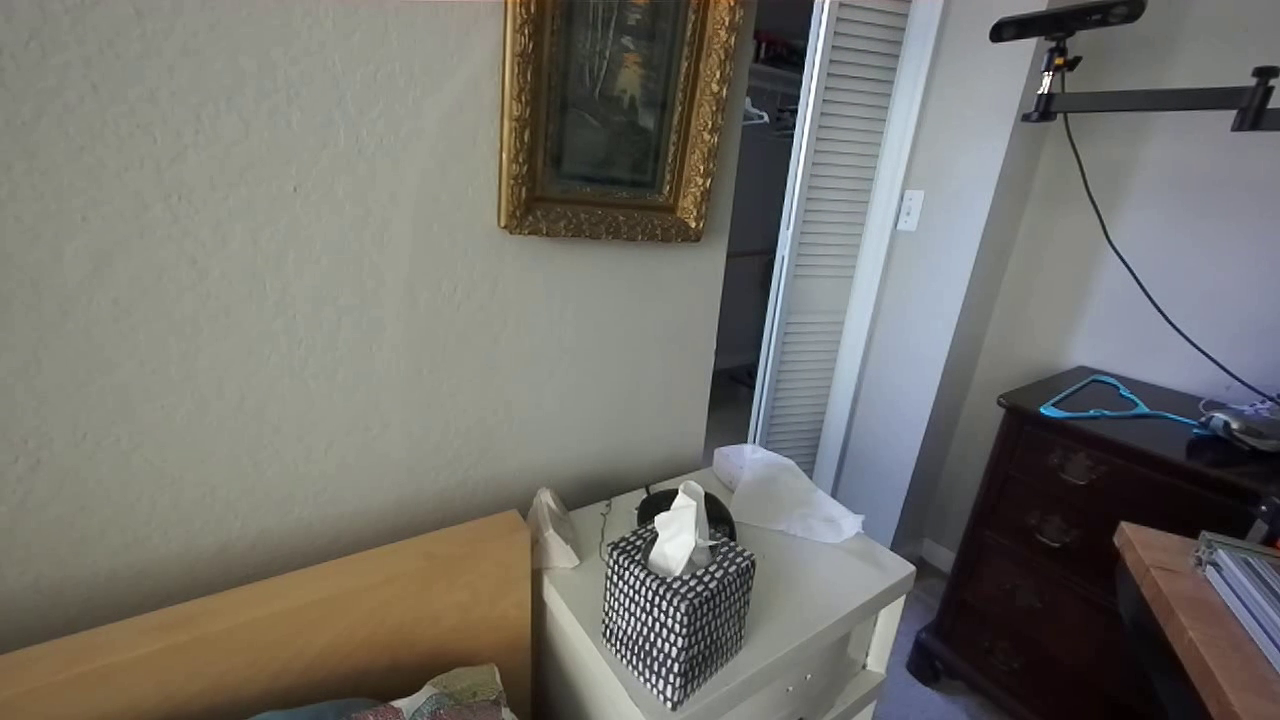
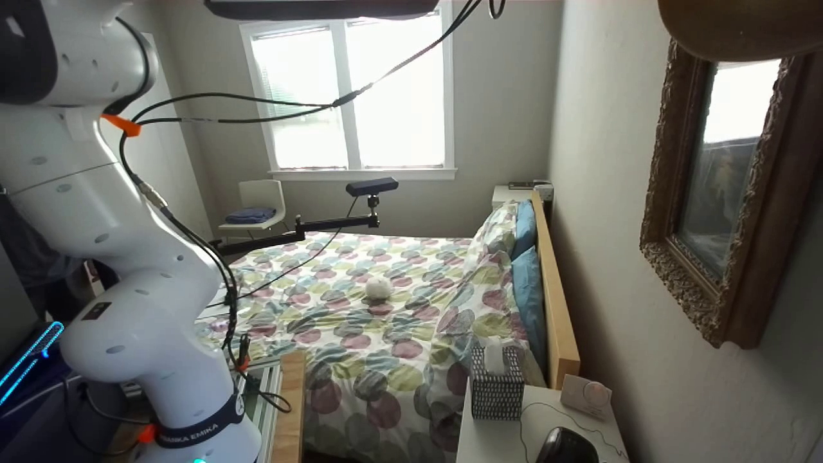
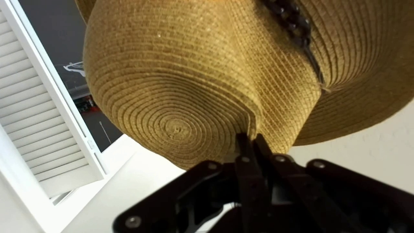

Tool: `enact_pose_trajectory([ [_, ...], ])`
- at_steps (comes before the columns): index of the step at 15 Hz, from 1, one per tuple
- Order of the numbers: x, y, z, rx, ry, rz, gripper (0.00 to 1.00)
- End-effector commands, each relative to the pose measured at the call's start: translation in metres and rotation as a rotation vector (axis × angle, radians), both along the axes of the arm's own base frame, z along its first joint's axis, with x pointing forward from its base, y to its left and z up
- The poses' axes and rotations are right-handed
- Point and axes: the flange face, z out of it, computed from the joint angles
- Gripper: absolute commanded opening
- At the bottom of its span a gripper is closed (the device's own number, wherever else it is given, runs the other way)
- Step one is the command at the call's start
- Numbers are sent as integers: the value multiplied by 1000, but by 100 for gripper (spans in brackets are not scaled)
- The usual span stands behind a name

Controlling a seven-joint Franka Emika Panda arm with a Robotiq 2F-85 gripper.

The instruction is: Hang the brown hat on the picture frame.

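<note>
Pinches crown fold of brown hat (image 3: 181, 81) in gripper (image 3: 251, 137), w/ jaws nearly tog. Has crown approx. 10 o'clock from grip, brim approx. 2. In an exterior view, has hat across visible top of picture frame (image 2: 665, 173), 2 o'clock; can't tell contact.

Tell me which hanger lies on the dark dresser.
The blue hanger: it rests atop the dark dresser, while a white hanger shows in the dark closet beside the louvred door.

white nightstand (image 1: 825, 575) top: black-and-white tissue box (image 1: 678, 615), black rounded object (image 2: 567, 445) near it. pale wedge-shaped item (image 1: 552, 530), thin cord (image 1: 604, 522) and white sheet (image 1: 785, 500) also on it.
</note>
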Motion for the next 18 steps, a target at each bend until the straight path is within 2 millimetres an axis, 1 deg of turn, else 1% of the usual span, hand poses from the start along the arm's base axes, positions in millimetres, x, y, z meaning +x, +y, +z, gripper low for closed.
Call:
enact_pose_trajectory([
  [1,23,-4,10,-19,-39,18,1],
  [3,30,-6,7,-13,-34,14,1],
  [5,31,-6,3,-11,-25,5,1],
  [10,23,-9,-8,8,-9,-16,1],
  [13,18,-13,-19,26,13,-35,1],
  [15,14,-10,-29,34,32,-35,1],
  [18,4,-1,-37,25,49,-23,1],
])
